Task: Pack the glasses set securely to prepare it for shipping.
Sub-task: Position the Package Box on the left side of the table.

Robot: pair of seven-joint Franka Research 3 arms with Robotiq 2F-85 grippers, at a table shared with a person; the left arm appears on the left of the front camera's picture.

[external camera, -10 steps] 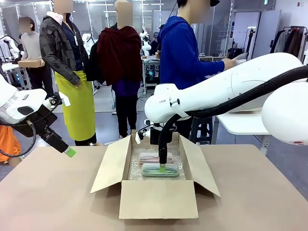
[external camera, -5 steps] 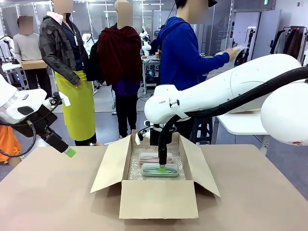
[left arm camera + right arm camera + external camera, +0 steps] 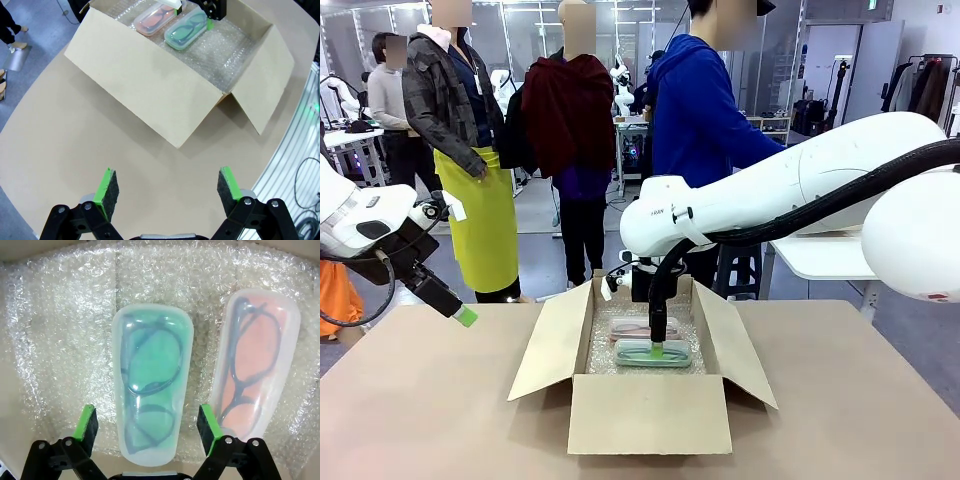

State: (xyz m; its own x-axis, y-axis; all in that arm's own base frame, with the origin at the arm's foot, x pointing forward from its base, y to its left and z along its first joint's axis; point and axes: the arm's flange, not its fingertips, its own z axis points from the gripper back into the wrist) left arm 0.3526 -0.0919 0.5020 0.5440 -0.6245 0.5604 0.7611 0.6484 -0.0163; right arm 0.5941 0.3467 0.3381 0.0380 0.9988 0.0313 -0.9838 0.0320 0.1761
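Person's arm (image 3: 745,142) lowered; box (image 3: 150,85) holds mint case (image 3: 152,375) beside pink case (image 3: 255,360).

Front camera is looking across the desk (image 3: 440,420) at the cardboard box (image 3: 648,415); left wrist is viewing that box from above, farther off; right wrist is peering close inside.

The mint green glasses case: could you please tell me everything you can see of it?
The mint green glasses case is an oblong, rounded, translucent shell, closed, with dark-framed glasses inside. It lies flat on bubble wrap in the open cardboard box, beside the pink case, a gap between them. The open right gripper straddles one end.
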